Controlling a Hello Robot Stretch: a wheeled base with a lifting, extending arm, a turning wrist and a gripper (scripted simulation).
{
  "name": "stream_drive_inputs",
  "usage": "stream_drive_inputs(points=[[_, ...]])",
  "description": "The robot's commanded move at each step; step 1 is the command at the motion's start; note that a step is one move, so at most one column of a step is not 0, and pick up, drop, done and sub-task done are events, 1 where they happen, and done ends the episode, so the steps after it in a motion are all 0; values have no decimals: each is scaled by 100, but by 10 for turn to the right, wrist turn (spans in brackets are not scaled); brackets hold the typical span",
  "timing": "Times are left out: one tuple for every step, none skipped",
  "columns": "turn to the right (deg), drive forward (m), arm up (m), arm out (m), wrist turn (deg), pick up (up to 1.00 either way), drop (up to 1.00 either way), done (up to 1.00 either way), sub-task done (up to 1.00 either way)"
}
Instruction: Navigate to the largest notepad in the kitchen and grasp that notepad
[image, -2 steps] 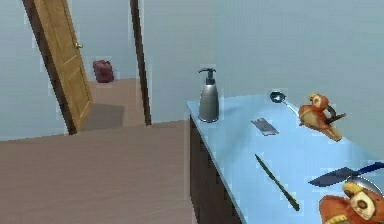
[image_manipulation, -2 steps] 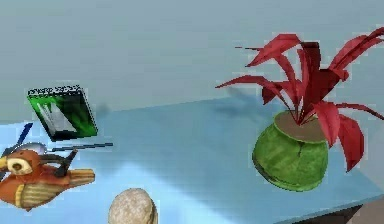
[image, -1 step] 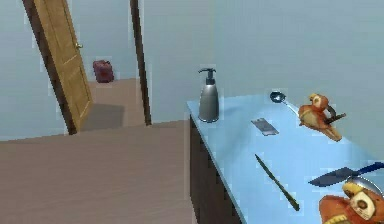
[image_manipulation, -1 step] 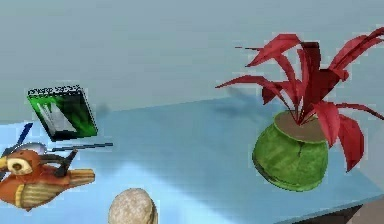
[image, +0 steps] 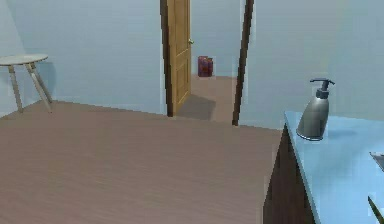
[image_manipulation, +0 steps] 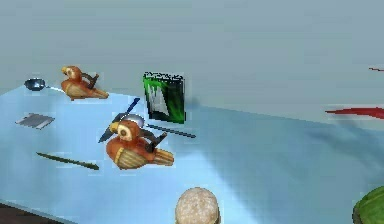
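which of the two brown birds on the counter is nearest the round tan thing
The larger-looking bird near the arm side view's middle, just up-left of the round tan thing; the other bird sits at the upper left.

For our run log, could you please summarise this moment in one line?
stage: at counter | on it: upright green-black pad, flat grey item, near bird figure, far bird figure | ahead: soap dispenser, open door
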Motion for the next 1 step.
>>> stream_drive_inputs(points=[[0, 0, 50, 0, 0, 0, 0, 0, 0]])
